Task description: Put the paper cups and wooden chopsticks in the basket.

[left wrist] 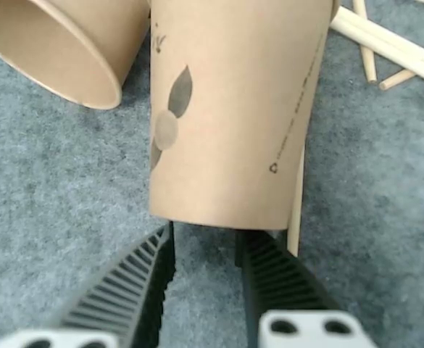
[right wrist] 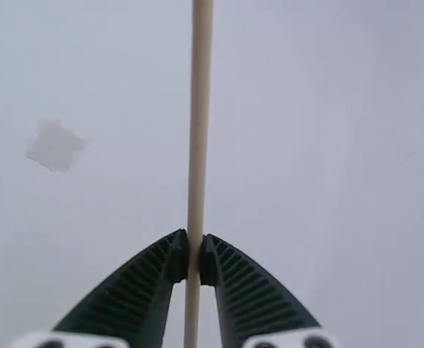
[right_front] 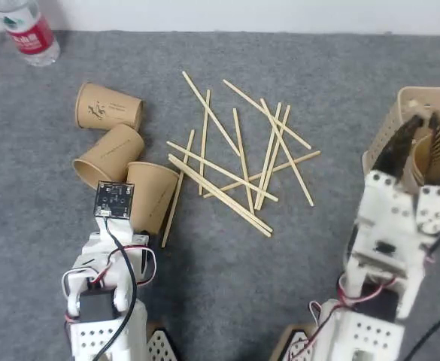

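Right gripper (right wrist: 193,250): clamped on single chopstick (right wrist: 201,109), at basket (right_front: 415,101), table's 3 o'clock.
Left gripper (left wrist: 204,239): parted, empty, at nearest cup (left wrist: 233,109) base.
Other cups (right_front: 108,156): lying, 9 o'clock of loose chopsticks (right_front: 238,162).

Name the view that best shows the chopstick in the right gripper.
Right wrist view: the chopstick shows plainly, clamped between the right gripper's tips. The high view gives that gripper over the basket, the stick hard to make out. The left wrist view faces a paper cup.
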